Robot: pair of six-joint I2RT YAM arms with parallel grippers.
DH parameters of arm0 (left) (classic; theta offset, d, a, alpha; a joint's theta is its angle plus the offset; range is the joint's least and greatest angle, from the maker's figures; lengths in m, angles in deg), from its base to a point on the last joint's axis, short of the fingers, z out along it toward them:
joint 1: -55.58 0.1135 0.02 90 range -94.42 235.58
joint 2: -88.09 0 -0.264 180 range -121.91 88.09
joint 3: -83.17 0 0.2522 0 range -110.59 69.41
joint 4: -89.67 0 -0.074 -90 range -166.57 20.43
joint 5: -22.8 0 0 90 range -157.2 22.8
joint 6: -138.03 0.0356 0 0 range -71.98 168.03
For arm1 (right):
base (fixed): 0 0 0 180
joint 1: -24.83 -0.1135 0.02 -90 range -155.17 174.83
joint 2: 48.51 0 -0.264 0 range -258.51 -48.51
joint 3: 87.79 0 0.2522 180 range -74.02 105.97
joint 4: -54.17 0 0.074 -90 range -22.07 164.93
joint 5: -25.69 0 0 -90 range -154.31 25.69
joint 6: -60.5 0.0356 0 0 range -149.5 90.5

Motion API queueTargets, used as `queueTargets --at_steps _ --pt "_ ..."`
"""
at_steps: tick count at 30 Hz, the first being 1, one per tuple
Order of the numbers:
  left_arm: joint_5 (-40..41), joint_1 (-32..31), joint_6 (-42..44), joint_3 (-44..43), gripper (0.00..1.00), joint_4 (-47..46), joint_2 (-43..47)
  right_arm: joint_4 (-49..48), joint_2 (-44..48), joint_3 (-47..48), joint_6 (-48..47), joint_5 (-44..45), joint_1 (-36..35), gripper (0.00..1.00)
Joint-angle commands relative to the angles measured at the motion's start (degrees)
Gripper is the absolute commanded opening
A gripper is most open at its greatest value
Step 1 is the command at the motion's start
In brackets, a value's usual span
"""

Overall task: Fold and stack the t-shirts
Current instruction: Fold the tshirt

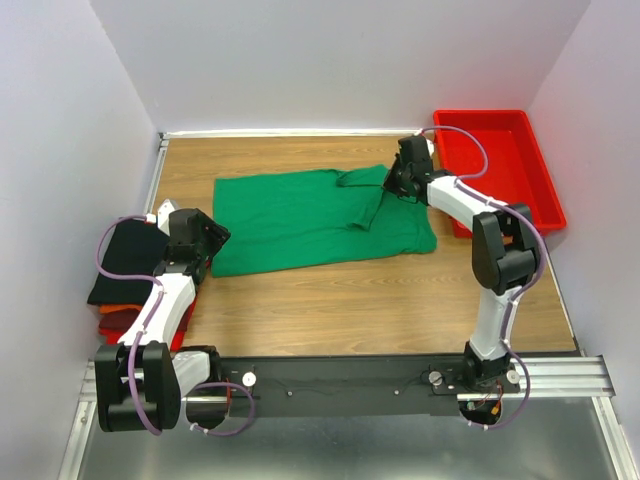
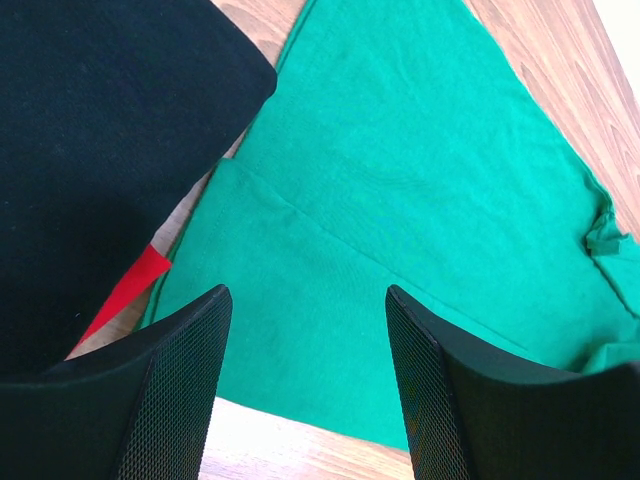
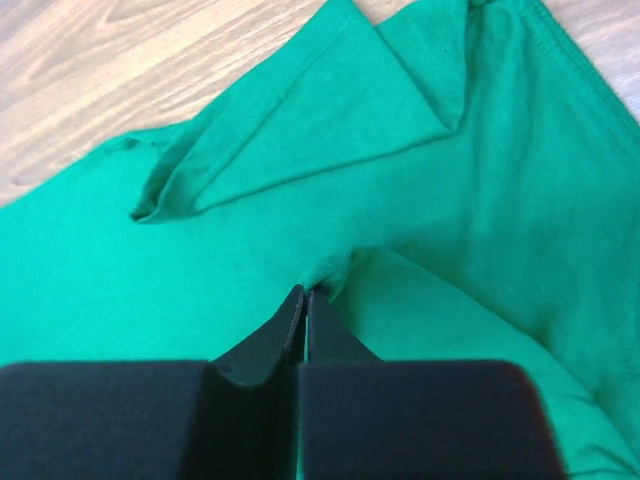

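- A folded black t-shirt (image 1: 125, 262) tops a stack at the table's (image 1: 380, 300) left edge, with a red t-shirt (image 1: 118, 326) peeking out beneath it.
- The left arm rises from its base, bends at the elbow and leans its forearm towards the far right. The left gripper (image 2: 305, 300) hangs over the near-left corner of the green cloth, just beside the stack. Its fingers stand wide apart and hold nothing.
- The green t-shirt (image 1: 300, 225) lies spread across the middle of the table, one sleeve folded over onto the body.
- The right arm stands up from its base, bends sharply and reaches far-left. The right gripper (image 3: 306, 300) tilts down by the folded sleeve, fingers pressed together on a small pucker of green cloth.
- A red tray (image 1: 547, 200) sits in the far-right corner, beside the right forearm.
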Motion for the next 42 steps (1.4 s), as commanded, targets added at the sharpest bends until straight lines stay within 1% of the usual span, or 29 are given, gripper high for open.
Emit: queueTargets --at_steps 1,2,3,4,5,9,12,13,14,16,17,18,19,20,22,27,36,42 --pt "-0.5 -0.3 0.8 1.2 0.70 -0.9 0.2 0.5 -2.2 2.8 -0.7 0.8 0.3 0.16" --pt "-0.6 -0.3 0.7 1.3 0.70 -1.0 0.1 0.5 -2.5 3.2 -1.0 0.9 0.4 0.28" --pt "-0.7 -0.3 0.6 1.4 0.70 -1.0 0.1 0.5 -2.7 3.6 -1.3 0.9 0.4 0.34" --pt "-0.8 -0.3 0.6 1.4 0.71 -1.0 0.0 0.6 -3.1 4.0 -1.5 0.9 0.4 0.47" --pt "-0.9 -0.3 0.5 1.4 0.70 -0.9 0.0 0.5 -3.1 4.3 -2.0 0.9 0.4 0.52" --pt "-0.7 -0.4 0.5 1.4 0.70 -1.0 0.4 0.5 -0.5 2.5 -3.0 0.6 0.4 0.61" --pt "-1.1 -0.4 0.4 1.3 0.70 -1.0 0.3 0.5 3.5 -2.0 -3.9 0.0 0.3 0.59" --pt "-1.1 -0.4 0.5 1.2 0.70 -0.8 0.2 0.5 4.6 -3.6 -4.1 0.4 -0.1 0.53" --pt "-1.2 -0.4 0.6 1.2 0.70 -0.8 0.2 0.4 5.7 -7.5 -4.6 0.6 -0.5 0.52" --pt "-1.3 -0.4 0.5 1.2 0.70 -0.8 0.3 0.2 9.1 -11.4 -5.4 2.2 -2.5 0.50" --pt "-1.3 -0.4 0.6 1.1 0.70 -0.8 0.5 0.2 10.4 -13.1 -5.5 3.7 -3.2 0.44" --pt "-1.5 -0.4 0.3 1.2 0.70 -0.8 0.5 -0.2 11.4 -16.8 -5.4 4.1 -3.7 0.42" --pt "-1.6 -0.5 0.3 0.9 0.70 -0.8 0.6 -0.7 13.3 -18.4 -5.3 4.4 -4.9 0.40" --pt "-1.6 -0.4 0.4 0.9 0.70 -0.8 0.5 -0.9 13.9 -19.6 -5.2 5.0 -5.4 0.36" --pt "-1.7 -0.5 0.3 0.8 0.70 -0.8 0.5 -1.7 14.5 -22.2 -5.3 5.3 -6.8 0.35" --pt "-1.9 -0.5 0.2 0.7 0.70 -0.8 0.3 -2.7 11.9 -22.3 -6.0 6.0 -8.5 0.35" --pt "-2.0 -0.5 0.1 1.0 0.70 -0.8 0.8 -3.1 5.6 -16.1 -7.5 5.6 -8.9 0.36" --pt "-2.0 -0.5 0.2 0.7 0.70 -0.8 0.6 -3.1 3.2 -13.0 -7.6 5.0 -9.0 0.36"
